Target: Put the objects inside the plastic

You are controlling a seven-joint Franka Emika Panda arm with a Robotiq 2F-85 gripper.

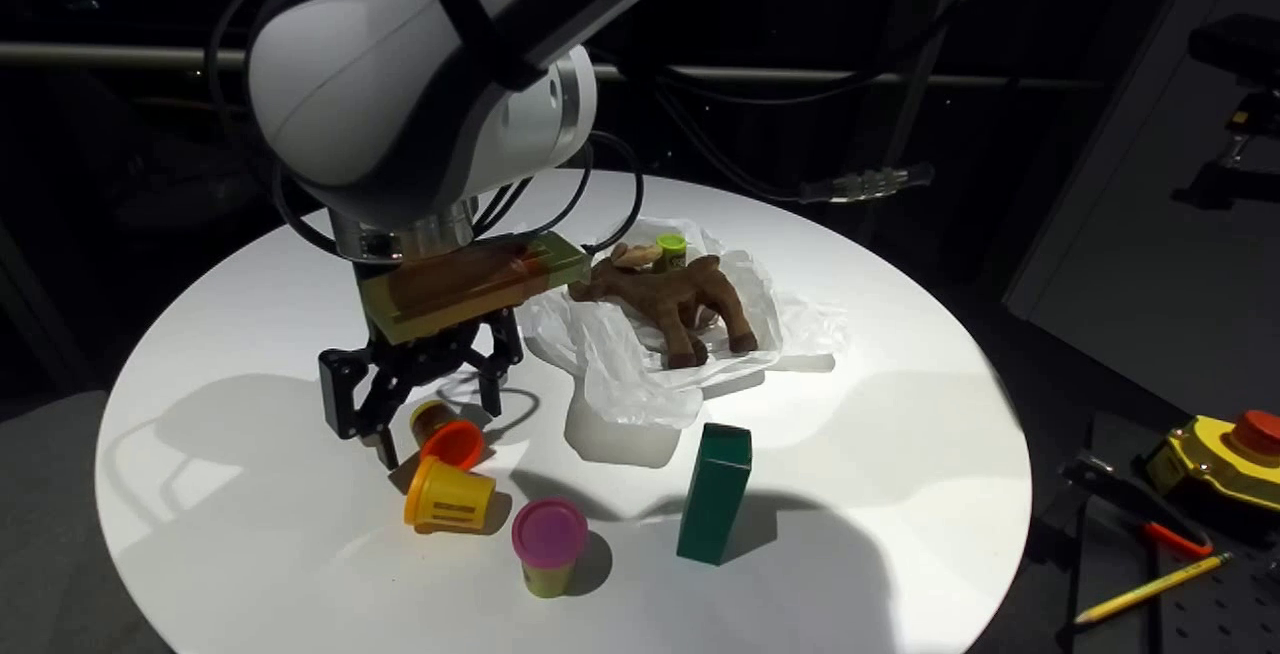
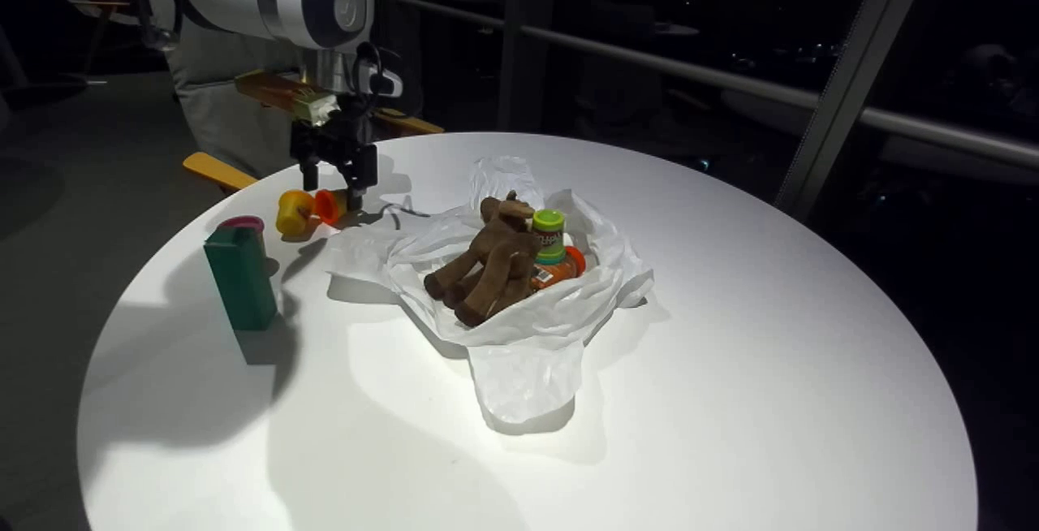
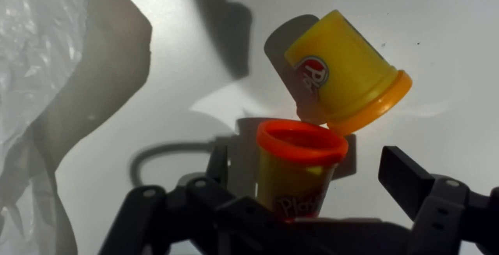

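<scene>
In the wrist view's lower half, my end effector is spread wide and I grip nothing; the red-topped tub shows between my jaws. The plastic bag, mid-frame in an exterior view, carries a stuffed animal and a green-lidded tub.

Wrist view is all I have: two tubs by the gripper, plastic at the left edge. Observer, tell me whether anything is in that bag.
Observer: Yes, in both exterior views a brown plush is in the plastic bag, together with a lime-green tub.
Operator: Now report another item outside it, beyond my picture.
Observer: A green block stands on end on the table, near an upright magenta-lidded tub.
</scene>
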